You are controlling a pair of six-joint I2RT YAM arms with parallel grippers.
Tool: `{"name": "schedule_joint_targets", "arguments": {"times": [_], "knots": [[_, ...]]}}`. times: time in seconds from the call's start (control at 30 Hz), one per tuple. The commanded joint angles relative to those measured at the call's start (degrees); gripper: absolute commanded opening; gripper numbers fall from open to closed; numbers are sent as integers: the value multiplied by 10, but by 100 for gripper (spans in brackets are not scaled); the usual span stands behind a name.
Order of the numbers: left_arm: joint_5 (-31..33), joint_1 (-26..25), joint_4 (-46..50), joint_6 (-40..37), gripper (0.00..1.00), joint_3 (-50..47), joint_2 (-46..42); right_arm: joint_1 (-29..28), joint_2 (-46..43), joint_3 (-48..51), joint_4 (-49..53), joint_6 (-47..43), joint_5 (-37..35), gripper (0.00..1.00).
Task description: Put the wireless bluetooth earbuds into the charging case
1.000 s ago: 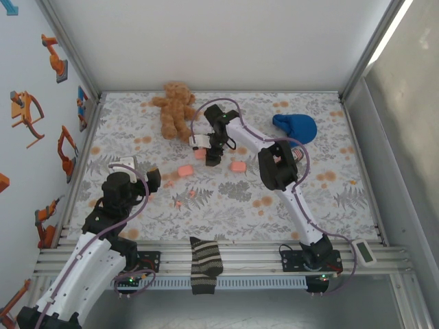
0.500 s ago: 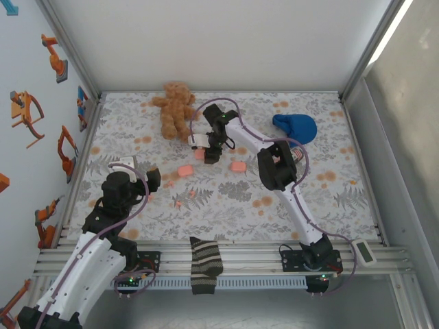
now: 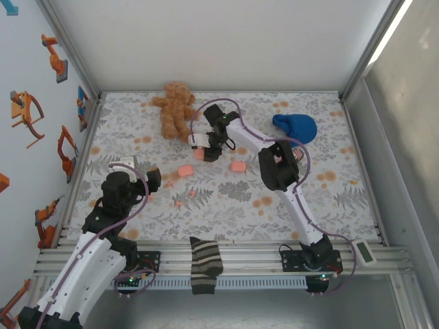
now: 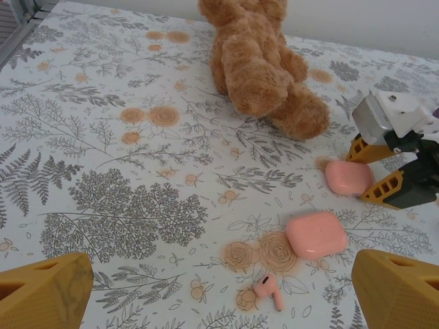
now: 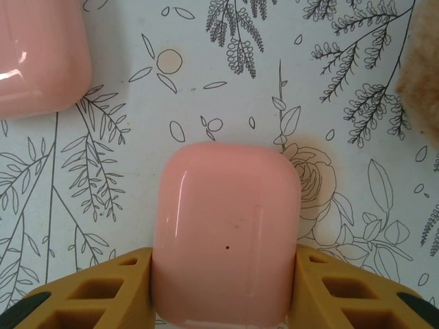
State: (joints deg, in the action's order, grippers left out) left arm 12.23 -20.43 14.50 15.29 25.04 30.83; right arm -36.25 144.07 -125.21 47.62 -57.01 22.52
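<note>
The left hand (image 4: 219,296) gapes wide on its folded arm, while the outstretched right hand (image 5: 223,296) pinches a glossy pink rounded plastic charging case (image 5: 226,219).

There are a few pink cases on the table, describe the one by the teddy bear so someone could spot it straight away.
Find the brown teddy bear at the back of the floral table. Near its feet lies a closed pink charging case. Unlike the free case on its left and the free case on its right, it sits between the right gripper's jaws.
</note>
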Motion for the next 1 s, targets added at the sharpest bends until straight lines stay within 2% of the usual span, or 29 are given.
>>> {"name": "schedule_joint_targets", "arguments": {"times": [0.0,0.23,0.43,0.63,0.7,0.8,0.97], "knots": [[-12,5,-16,2,96,18,-4,-5,-59,37,-33,7,-6,41],[-57,7,-29,11,96,32,3,-4,-184,175,-121,27,-19,39],[-142,8,-45,24,98,65,34,-5,-334,346,-233,54,-37,39],[-268,11,-78,51,100,117,90,-11,-472,470,-292,73,-60,39],[-337,12,-99,60,100,135,118,-16,-513,503,-305,75,-71,39],[-427,11,-141,86,97,159,160,-22,-562,532,-306,78,-79,39],[-530,10,-171,157,88,204,234,-34,-632,564,-305,81,-83,39]]}}
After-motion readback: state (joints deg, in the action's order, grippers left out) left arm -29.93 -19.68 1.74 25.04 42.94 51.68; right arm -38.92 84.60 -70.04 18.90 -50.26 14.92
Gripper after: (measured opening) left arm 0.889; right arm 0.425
